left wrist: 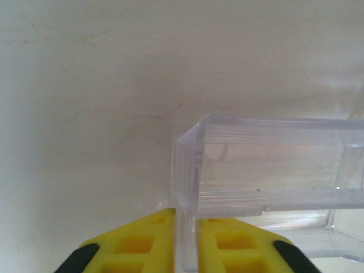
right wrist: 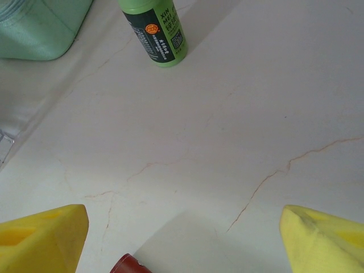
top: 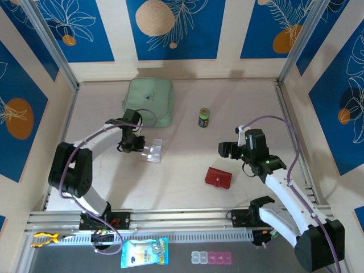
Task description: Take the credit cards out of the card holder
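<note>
The card holder [top: 218, 177] is a small red wallet lying closed on the table right of centre. Its corner [right wrist: 129, 265] shows at the bottom edge of the right wrist view. The credit cards are hidden. My right gripper [top: 230, 149] hovers just behind the card holder, its yellow fingers [right wrist: 45, 239] wide apart over bare table, open [right wrist: 183, 213]. My left gripper [top: 136, 142] is at the left, away from the card holder. It is shut [left wrist: 186, 244] on a thin wall of a clear plastic box [left wrist: 273, 165], which rests on the table [top: 153, 151].
A mint-green square case [top: 149, 101] sits at the back left, its corner in the right wrist view [right wrist: 40, 28]. A small green bottle [top: 204, 118] stands at the back centre [right wrist: 156, 34]. A blue packet [top: 145, 252] and a pill strip [top: 211, 257] lie in front of the rail.
</note>
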